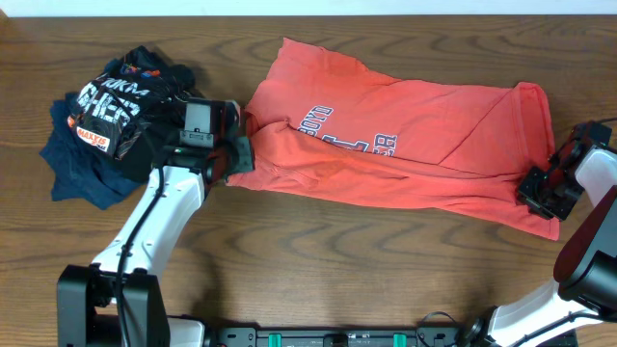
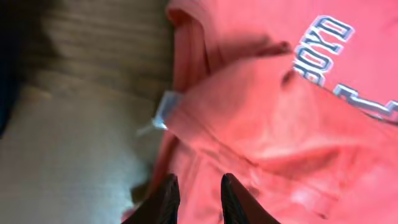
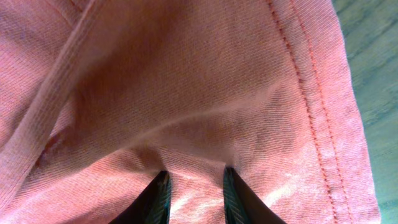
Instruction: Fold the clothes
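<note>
T-shirt [image 1: 386, 145]: judged soft, limp, light; take at hem corners | right end effector [image 3: 196, 173]: part open, resting on T-shirt | left end effector [image 2: 199, 177]: grip cannot be told

Overhead light: even and fairly bright; a soft shadow lies along the lower edge of the T-shirt [image 1: 386, 173] on the table [image 1: 386, 280].
Left wrist view: blurred, most near the fingers [image 2: 166, 199]; dark at the left edge.
Right wrist view: sharp weave; pale glare near the bottom.
</note>
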You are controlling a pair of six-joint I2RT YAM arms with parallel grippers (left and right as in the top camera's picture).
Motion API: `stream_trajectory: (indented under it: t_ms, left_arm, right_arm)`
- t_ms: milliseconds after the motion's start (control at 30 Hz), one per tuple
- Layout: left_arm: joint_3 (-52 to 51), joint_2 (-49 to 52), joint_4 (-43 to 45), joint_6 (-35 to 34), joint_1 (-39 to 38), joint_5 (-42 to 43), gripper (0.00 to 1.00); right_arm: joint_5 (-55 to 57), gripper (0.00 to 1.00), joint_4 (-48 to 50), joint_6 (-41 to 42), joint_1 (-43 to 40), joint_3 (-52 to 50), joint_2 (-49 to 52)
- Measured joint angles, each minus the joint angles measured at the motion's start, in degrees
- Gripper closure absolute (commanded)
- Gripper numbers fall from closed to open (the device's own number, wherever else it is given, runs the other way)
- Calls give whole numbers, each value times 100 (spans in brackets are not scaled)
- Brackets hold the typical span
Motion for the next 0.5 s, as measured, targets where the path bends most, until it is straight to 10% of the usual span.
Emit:
stream_trajectory:
  t_ms: [500]
  left_arm:
    - [168, 1397, -839, -4, 4, -33, 87]
  right_arm:
    - [-4, 72, -4, 4, 0, 0, -2]
